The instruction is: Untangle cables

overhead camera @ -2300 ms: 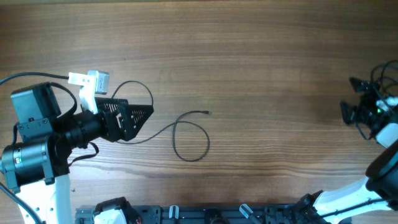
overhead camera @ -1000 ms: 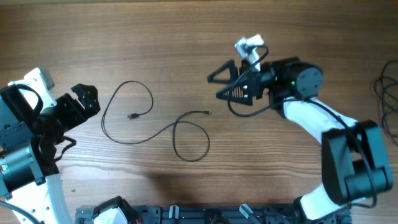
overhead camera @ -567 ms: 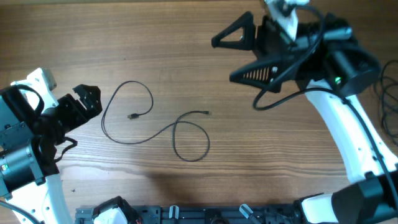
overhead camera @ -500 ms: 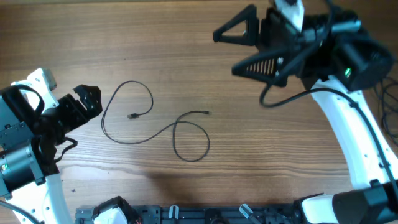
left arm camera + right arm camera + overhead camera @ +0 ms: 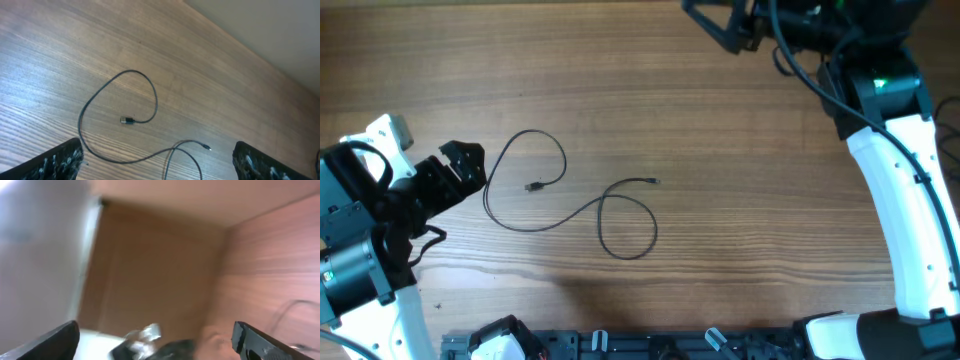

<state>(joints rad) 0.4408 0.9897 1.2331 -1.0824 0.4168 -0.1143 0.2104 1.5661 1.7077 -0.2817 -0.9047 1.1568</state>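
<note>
Subject: one thin black cable, lying flat on the wooden table. All positions are taken from my left gripper.

1. The cable lies just beside the left gripper, on the side toward my right arm, and does not touch it. The cord forms two open loops. The larger loop is the one next to the gripper, with its small plug tip curled back inside it. The smaller loop is farther from the gripper, and the cord crosses itself once there. The second tip points away from the gripper.

2. Left gripper: released. In the left wrist view my fingers stand wide apart at the lower corners. Nothing is held between them, and the cable is in plain sight on the wood beyond.

3. Right gripper: well apart from the left gripper, at the far edge of the table, raised and partly cut off in the overhead view. Its wrist view is heavily blurred. The fingers appear spread and nothing is seen between them.
</note>
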